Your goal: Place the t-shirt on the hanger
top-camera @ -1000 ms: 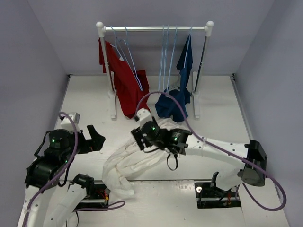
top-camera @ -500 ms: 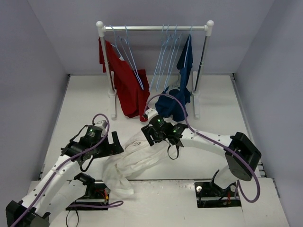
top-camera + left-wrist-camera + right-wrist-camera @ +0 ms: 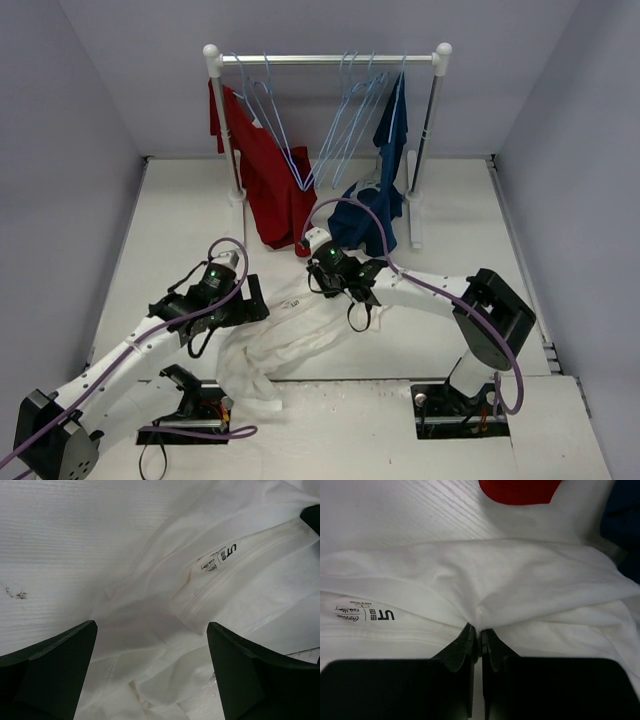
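Two grippers at the crumpled white t-shirt (image 3: 290,335) — right gripper (image 3: 480,631) pinching a fold, left gripper (image 3: 152,627) spread wide, ribbed collar (image 3: 245,567) at its 1 o'clock.

Counting up now. Shirts: three. One white t-shirt (image 3: 290,335) is heaped on the surface (image 3: 180,220) near centre, one red shirt (image 3: 265,180) hangs at eleven o'clock, and one navy shirt (image 3: 385,150) at one. There's one rack (image 3: 330,60) at twelve, standing on two white posts (image 3: 212,55). The pale-blue hangers (image 3: 285,150) sit in two bunches on the rail, their wires crossing too much for a firm number. Two arms, the left arm (image 3: 120,360) at seven and the right arm (image 3: 440,295) at five. One hand each: left hand (image 3: 151,626), right hand (image 3: 480,630). Two purple cables (image 3: 370,215), one per arm.
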Available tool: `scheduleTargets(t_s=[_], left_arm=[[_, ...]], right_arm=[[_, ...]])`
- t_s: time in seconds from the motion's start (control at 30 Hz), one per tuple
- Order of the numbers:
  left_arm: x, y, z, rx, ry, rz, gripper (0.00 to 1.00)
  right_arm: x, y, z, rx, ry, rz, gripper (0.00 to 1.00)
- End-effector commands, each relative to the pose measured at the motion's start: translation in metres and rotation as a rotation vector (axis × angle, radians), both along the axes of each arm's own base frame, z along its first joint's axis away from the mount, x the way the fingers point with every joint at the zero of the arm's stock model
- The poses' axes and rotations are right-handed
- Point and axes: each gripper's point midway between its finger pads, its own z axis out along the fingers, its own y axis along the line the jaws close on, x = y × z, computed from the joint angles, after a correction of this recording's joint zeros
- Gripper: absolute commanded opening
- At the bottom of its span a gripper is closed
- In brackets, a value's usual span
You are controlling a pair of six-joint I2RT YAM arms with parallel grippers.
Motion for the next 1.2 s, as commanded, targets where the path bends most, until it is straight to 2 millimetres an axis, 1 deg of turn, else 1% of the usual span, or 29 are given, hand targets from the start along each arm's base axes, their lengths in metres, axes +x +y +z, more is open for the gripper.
scheduleTargets(t_s=[0.0,0.1,0.13,0.17,0.2,0.27,0.37,0.47,0.57,0.67,0.73,0.8,0.87,1.03,1.07,1.1,1.13,1.17], left_arm=[[0.018,-0.013,0.019,-0.054,-0.074,0.045,0.84],[0.018,-0.021,0.021,-0.068,-0.079,0.052,0.79],[0.02,-0.021,0.021,-0.056,-0.087,0.063,0.77],[0.021,-0.022,0.019,-0.05,-0.078,0.082,0.72],[0.023,-0.024,0.018,-0.045,-0.069,0.098,0.7],[0.025,-0.027,0.015,-0.032,-0.056,0.106,0.7],[0.023,-0.033,0.0,0.025,-0.004,0.099,0.7],[0.024,-0.028,-0.014,0.09,0.026,0.132,0.69],[0.023,-0.024,-0.021,0.112,0.035,0.161,0.67],[0.02,-0.018,-0.024,0.136,0.047,0.17,0.66],[0.014,-0.012,-0.026,0.149,0.055,0.176,0.65],[0.013,-0.01,-0.026,0.144,0.051,0.183,0.64],[0.011,-0.008,-0.026,0.148,0.054,0.186,0.63],[0.009,-0.007,-0.023,0.154,0.061,0.186,0.62],[0.009,-0.007,-0.021,0.15,0.057,0.186,0.61],[0.009,-0.006,-0.019,0.149,0.054,0.187,0.59],[0.011,-0.005,-0.01,0.146,0.035,0.187,0.56],[0.013,-0.004,0.002,0.144,0.011,0.189,0.48]], right_arm=[[0.014,0.006,0.03,0.073,-0.087,-0.037,0.0],[0.015,0.009,0.047,0.114,-0.109,-0.051,0.0],[0.015,0.008,0.05,0.121,-0.114,-0.056,0.0],[0.016,0.009,0.054,0.129,-0.122,-0.06,0.0],[0.016,0.008,0.059,0.137,-0.131,-0.063,0.0],[0.016,0.008,0.063,0.143,-0.139,-0.066,0.0],[0.014,0.008,0.066,0.148,-0.146,-0.066,0.0],[0.013,0.008,0.067,0.145,-0.153,-0.065,0.0],[0.011,0.007,0.072,0.148,-0.17,-0.066,0.0],[0.012,0.002,0.08,0.155,-0.194,-0.082,0.0],[0.014,-0.004,0.093,0.168,-0.228,-0.102,0.0],[0.015,-0.008,0.109,0.191,-0.26,-0.116,0.0],[0.015,-0.009,0.133,0.235,-0.297,-0.124,0.0],[0.015,-0.014,0.177,0.309,-0.36,-0.135,0.0],[0.014,-0.015,0.19,0.327,-0.375,-0.132,0.0],[0.013,-0.016,0.196,0.334,-0.385,-0.134,0.0],[0.013,-0.018,0.202,0.332,-0.396,-0.132,0.0],[0.014,-0.02,0.21,0.332,-0.409,-0.132,0.0]])
